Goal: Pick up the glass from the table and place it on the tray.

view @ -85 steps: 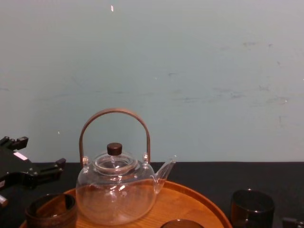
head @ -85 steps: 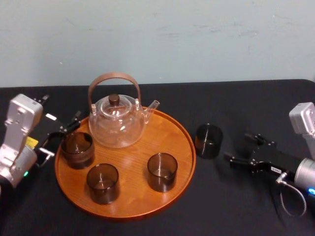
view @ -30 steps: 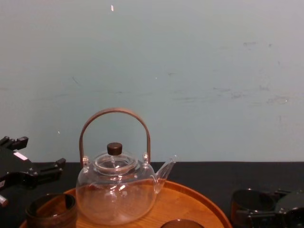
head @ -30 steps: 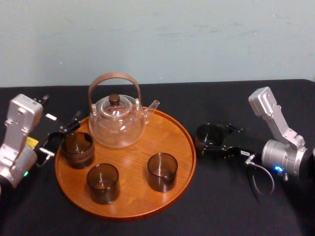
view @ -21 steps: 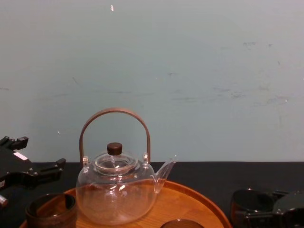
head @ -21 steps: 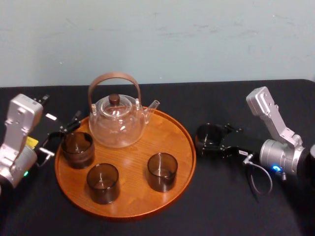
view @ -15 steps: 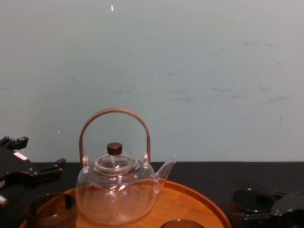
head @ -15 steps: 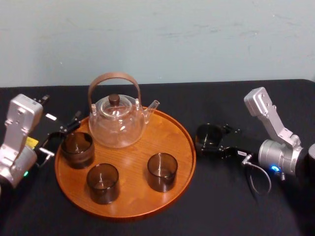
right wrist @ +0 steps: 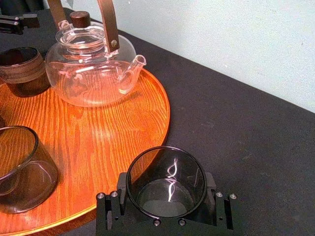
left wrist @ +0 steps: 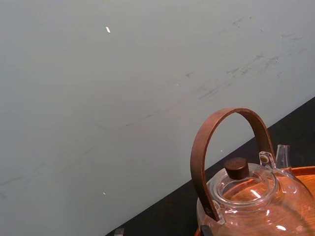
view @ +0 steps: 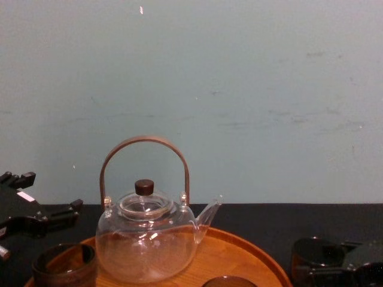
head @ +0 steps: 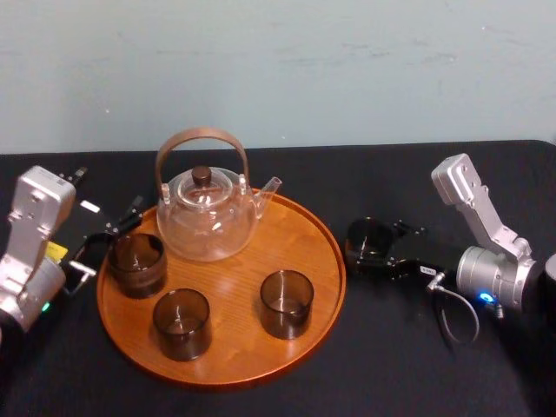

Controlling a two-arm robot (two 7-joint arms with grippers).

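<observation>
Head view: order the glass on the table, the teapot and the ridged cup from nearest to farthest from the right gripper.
1. glass, in the right gripper, beside the tray.
2. teapot, tray's back.
3. ridged cup, tray's left, by left gripper.

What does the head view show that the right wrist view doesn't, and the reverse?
Head view: the whole layout, with the left gripper parked open by the left rim of the tray and all three glasses on it. Right wrist view: close up, the right gripper shut on the glass, which stands on the table just off the rim. Both: the teapot, the tray and that glass.
</observation>
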